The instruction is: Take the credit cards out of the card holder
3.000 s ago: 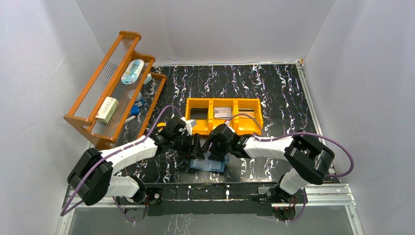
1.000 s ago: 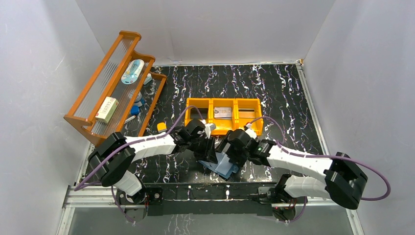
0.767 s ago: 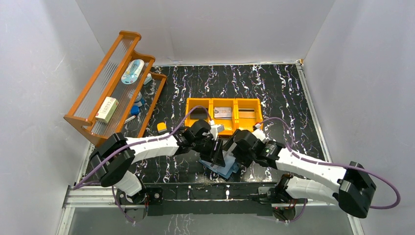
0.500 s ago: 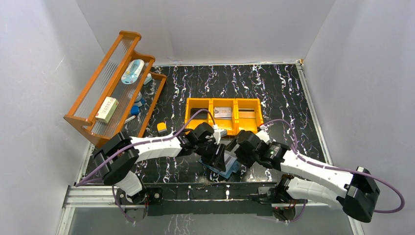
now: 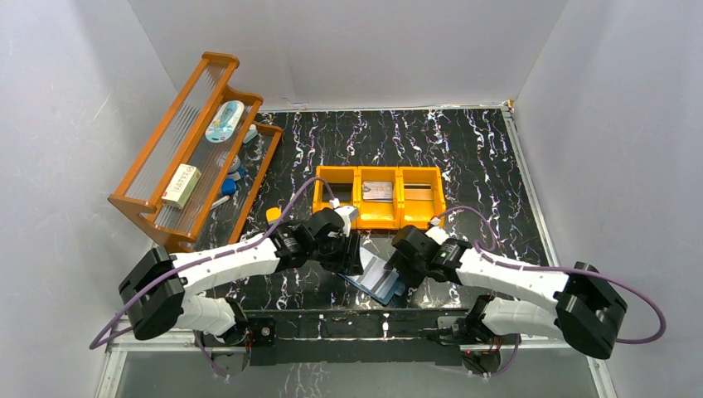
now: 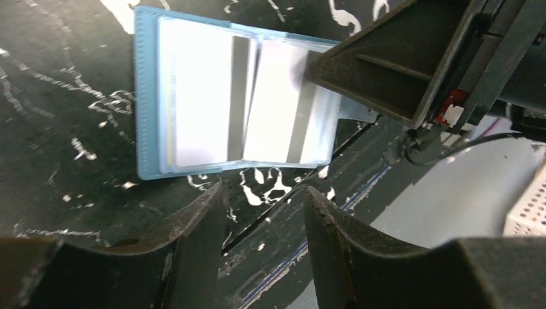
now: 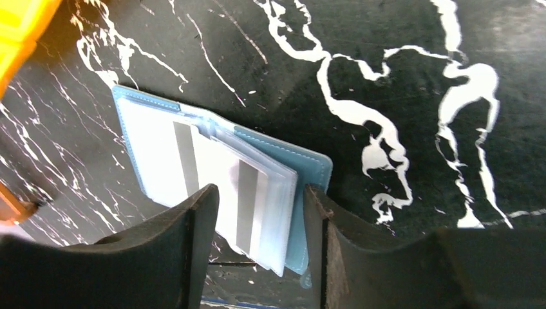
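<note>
The teal-blue bifold card holder (image 5: 377, 279) is lying open on the black marbled table (image 5: 464, 149); the wrist and top views are showing its 2 pale striped cards (image 6: 196, 109). The left pincer (image 6: 264, 209) and right pincer (image 7: 261, 193) are gaping, empty.

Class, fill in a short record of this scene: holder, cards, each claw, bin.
Card holder: lying open on the table
Cards: inside the holder's clear sleeves, grey stripes showing
Left claw: open, empty, just short of the holder
Right claw: open, empty, over the holder
Orange bin: three compartments, behind the holder
</note>
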You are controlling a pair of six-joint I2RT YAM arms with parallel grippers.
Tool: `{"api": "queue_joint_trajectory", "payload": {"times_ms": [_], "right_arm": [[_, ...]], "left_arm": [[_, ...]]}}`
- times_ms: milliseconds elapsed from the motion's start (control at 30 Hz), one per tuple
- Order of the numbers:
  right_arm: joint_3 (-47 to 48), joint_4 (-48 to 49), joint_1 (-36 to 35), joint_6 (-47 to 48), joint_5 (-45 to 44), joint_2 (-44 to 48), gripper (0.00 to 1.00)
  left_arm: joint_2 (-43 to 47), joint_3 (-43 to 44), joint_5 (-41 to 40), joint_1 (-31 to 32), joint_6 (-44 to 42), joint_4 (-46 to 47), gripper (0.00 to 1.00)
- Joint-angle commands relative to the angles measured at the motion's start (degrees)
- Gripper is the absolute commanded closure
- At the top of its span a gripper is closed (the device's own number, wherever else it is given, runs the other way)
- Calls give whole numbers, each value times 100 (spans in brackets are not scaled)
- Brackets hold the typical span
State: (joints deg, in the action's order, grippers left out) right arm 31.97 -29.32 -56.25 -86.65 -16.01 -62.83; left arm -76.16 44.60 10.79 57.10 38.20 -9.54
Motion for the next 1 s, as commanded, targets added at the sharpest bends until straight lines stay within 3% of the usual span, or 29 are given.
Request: {"api": "queue_joint_trajectory", "payload": {"times_ms": [0, 300, 500, 700, 833, 967], "right_arm": [[-168, 791, 46, 377, 387, -337, 45], [-85, 1688, 68, 1550, 748, -1144, 66], [91, 2025, 117, 2763, 868, -1466, 66], [640, 1936, 196, 3748, 1113, -1499, 55], [1239, 1122, 211, 3725, 854, -1249, 46], [1337, 849, 211, 3128, 861, -916, 43]], "left_arm": [[363, -156, -744, -77, 167, -491, 54], [718, -258, -927, -192, 161, -699, 52], [725, -308, -878, -238, 119, -746, 51], [514, -313, -692, -281, 147, -667, 50], [430, -276, -609, -308, 151, -622, 50], [367, -293, -525, -356, 154, -540, 50]]}}
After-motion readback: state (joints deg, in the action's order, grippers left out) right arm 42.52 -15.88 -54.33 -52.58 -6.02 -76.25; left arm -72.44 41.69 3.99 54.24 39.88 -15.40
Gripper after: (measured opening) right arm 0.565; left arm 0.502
